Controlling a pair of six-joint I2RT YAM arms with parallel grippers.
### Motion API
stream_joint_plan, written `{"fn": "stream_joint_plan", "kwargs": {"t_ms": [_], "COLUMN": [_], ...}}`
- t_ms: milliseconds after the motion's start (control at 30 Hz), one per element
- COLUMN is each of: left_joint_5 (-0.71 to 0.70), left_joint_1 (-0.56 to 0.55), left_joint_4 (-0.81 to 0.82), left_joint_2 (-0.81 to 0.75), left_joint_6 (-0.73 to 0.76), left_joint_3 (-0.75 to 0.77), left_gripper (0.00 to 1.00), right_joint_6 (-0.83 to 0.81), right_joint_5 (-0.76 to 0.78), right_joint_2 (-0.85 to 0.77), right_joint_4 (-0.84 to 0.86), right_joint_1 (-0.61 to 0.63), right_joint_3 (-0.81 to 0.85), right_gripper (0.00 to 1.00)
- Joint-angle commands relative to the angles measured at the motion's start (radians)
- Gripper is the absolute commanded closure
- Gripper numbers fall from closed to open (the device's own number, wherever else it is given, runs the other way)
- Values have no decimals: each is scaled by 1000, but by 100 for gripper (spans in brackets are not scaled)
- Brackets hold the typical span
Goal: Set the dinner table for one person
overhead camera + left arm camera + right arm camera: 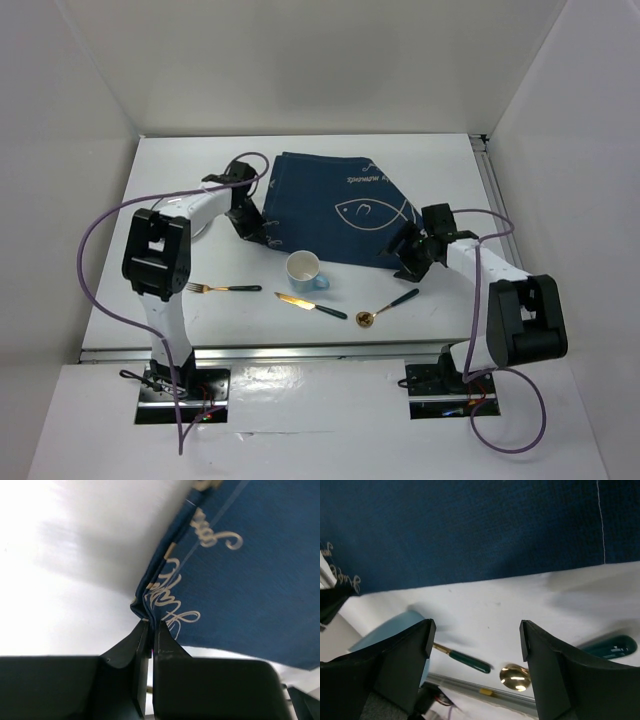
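Dinner table (160, 165): white top with a metal rail (300, 352) along the near edge, lying under everything listed. The setting was not yet laid out, so the task was judged to be at an early stage.

1. Fork (222, 288): gold tines and a dark green handle. It lay flat at near left, apart from the other pieces, seemingly parked until the mat was placed.

2. Left gripper (151, 626): jaws pressed together on the near left corner of the placemat (335, 205). The hem was bunched into a fold between the tips and raised a little off the top, with a shadow beneath. A corner grip probably served to drag or spread the cloth.

3. Cup (303, 270): pale blue outside, white inside, upright with its handle to the right, just beside the mat's near edge.

4. Knife (310, 305): gold blade and dark handle, lying flat, nearer the rail than the cup.

5. Placemat: navy cloth with white line-drawn fish and script, at centre. It lay askew with an irregular outline, the far right portion apparently folded over, and was not yet flat.

6. Spoon (388, 307): gold bowl toward the rail, green handle pointing toward the right gripper.

7. Right gripper (476, 630): jaws spread wide with nothing between them, low over bare table just beside the mat's near right edge. It was likely lined up to take that side so that both arms could pull the cloth straight.
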Motion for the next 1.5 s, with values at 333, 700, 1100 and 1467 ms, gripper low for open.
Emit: {"fn": "stream_joint_plan", "kwargs": {"t_ms": [333,700,1100,1467], "left_joint_5": [-36,-17,-27,-16], "left_joint_1": [-6,3,13,62], "left_joint_4": [-23,-13,-55,-274], "left_joint_2": [-235,-257,-266,-88], "left_joint_6": [33,33,61,202], "left_joint_3": [-95,-104,-2,715], "left_gripper": [100,100,100,100], "right_joint_6": [174,243,252,-15], "right_joint_5": [-6,134,284,295], "right_joint_2": [10,28,153,267], "right_joint_4": [149,192,197,82], "right_joint_1": [-28,-28,-28,-46], "right_joint_3": [-111,-155,4,700], "right_gripper": [24,40,100,100]}}
